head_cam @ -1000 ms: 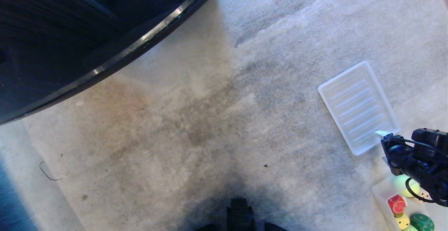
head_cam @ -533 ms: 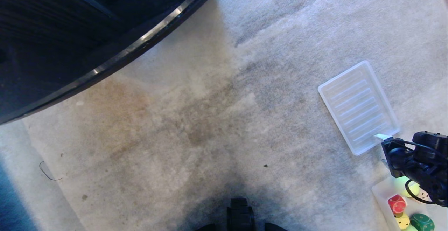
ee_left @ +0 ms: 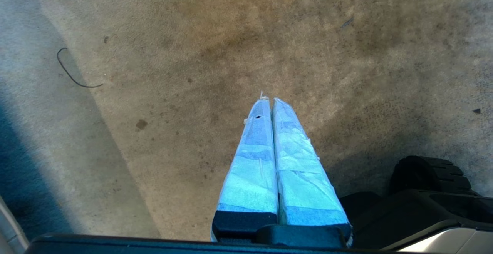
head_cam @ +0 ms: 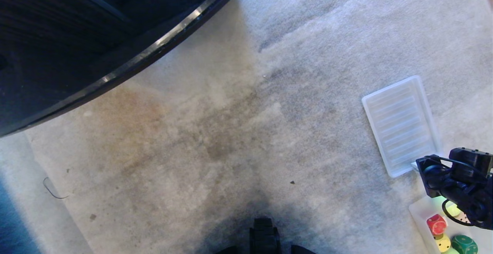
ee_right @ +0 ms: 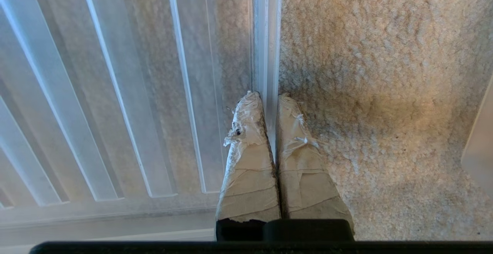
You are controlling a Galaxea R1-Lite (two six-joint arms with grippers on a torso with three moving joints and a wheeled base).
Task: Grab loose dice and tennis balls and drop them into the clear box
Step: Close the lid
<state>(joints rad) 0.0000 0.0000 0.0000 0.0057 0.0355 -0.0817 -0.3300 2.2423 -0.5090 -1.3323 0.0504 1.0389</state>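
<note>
Two grippers report to me, and both have their fingers pressed together. On my head view the pale carpet (head_cam: 238,131) fills most of the field, with a dark curved table edge (head_cam: 127,65) across the far left corner. At far right lies the ribbed lid (head_cam: 400,125), a flat translucent panel resting on the carpet. Near it, at the bottom right corner, I see the clear box (head_cam: 420,209), partly cut off by the frame edge and partly covered by the right arm. Inside the box I count a red die (head_cam: 436,224), a yellow die (head_cam: 443,242), a green die (head_cam: 464,244), a beige die (head_cam: 462,218) showing only a corner with pips, and a tennis ball (head_cam: 453,209) mostly hidden behind the arm.

The right gripper (ee_right: 269,100) is clamped on the raised rim of the ribbed lid at its near corner: my right wrist view shows one taped finger (ee_right: 246,150) on the ribbed side and the other on the carpet side, with the rim pinched between them. The left gripper (ee_left: 268,102) hangs over bare carpet, closed on nothing, near a thin loose wire (ee_left: 73,73).
</note>
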